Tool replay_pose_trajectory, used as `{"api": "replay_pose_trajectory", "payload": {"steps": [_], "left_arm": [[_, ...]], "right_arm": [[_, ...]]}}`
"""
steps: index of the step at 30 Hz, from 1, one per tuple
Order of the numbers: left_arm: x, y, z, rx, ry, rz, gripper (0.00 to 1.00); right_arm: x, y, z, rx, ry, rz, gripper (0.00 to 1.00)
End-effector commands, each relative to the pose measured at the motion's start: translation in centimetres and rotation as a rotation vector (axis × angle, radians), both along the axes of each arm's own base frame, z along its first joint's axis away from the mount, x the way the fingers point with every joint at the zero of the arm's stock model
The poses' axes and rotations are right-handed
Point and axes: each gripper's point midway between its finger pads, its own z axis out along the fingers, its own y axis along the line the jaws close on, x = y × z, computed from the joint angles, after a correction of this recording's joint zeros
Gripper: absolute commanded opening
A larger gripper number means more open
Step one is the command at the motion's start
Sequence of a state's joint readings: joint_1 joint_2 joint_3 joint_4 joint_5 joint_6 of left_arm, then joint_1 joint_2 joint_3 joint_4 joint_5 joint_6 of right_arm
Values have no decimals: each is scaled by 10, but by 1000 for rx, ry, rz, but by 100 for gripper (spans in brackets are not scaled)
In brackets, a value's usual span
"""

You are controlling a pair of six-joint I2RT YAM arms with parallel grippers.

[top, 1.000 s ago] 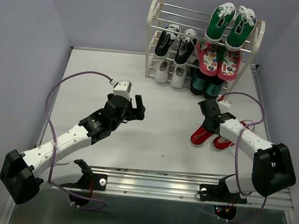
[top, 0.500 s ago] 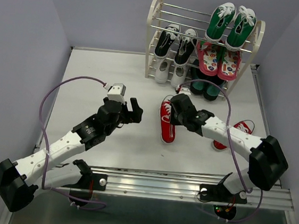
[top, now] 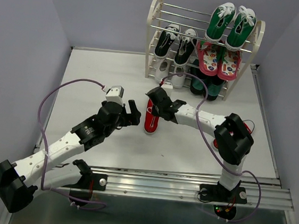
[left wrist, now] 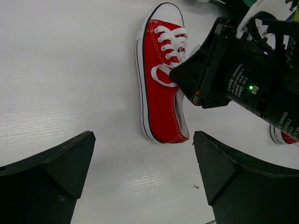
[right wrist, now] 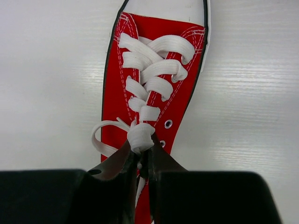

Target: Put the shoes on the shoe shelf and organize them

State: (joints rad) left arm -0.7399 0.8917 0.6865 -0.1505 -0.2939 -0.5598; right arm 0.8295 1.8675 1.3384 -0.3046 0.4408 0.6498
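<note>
One red sneaker [top: 150, 120] with white laces lies on the table, toe toward the shelf. My right gripper [top: 155, 110] is shut on its tongue by the lace knot; the right wrist view shows the shoe [right wrist: 156, 60] with the gripper [right wrist: 142, 163] pinching it. My left gripper [top: 134, 112] is open and empty just left of the shoe, which shows in the left wrist view [left wrist: 161, 93] beyond the gripper [left wrist: 145, 182]. The second red sneaker [top: 248, 126] is mostly hidden behind the right arm. The shoe shelf [top: 151, 32] holds the black sneakers [top: 175, 42] and, below them, the white sneakers [top: 170, 71].
Green sneakers [top: 231, 24] sit on the shelf's top tier, pink patterned slippers [top: 218, 60] below them, dark green shoes [top: 205, 86] at the bottom. The right arm stretches across the table's middle. Walls close in the left, back and right.
My right gripper has carried one red sneaker leftward from the right side to the table's middle, next to my left gripper. The left arm has shifted only slightly.
</note>
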Motion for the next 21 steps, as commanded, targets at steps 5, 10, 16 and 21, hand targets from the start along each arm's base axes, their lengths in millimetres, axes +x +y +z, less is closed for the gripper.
{"api": "replay_pose_trajectory", "payload": {"steps": [5,10,16,21], "left_arm": [[-5,-2,-5,-22,20,-3,99],[-7,-10,-16,-26,50,-36,99],[-6,-24,-25,-9,64,-109,99],[2,-41,-31,14,81,-164,99]], "right_arm": [[23,28,30,155,-89,-90,13],[18,32,34,178,-73,-62,55],[11,11,67,166,-129,-78,100],[1,-48,82,123,-126,-160,100]]}}
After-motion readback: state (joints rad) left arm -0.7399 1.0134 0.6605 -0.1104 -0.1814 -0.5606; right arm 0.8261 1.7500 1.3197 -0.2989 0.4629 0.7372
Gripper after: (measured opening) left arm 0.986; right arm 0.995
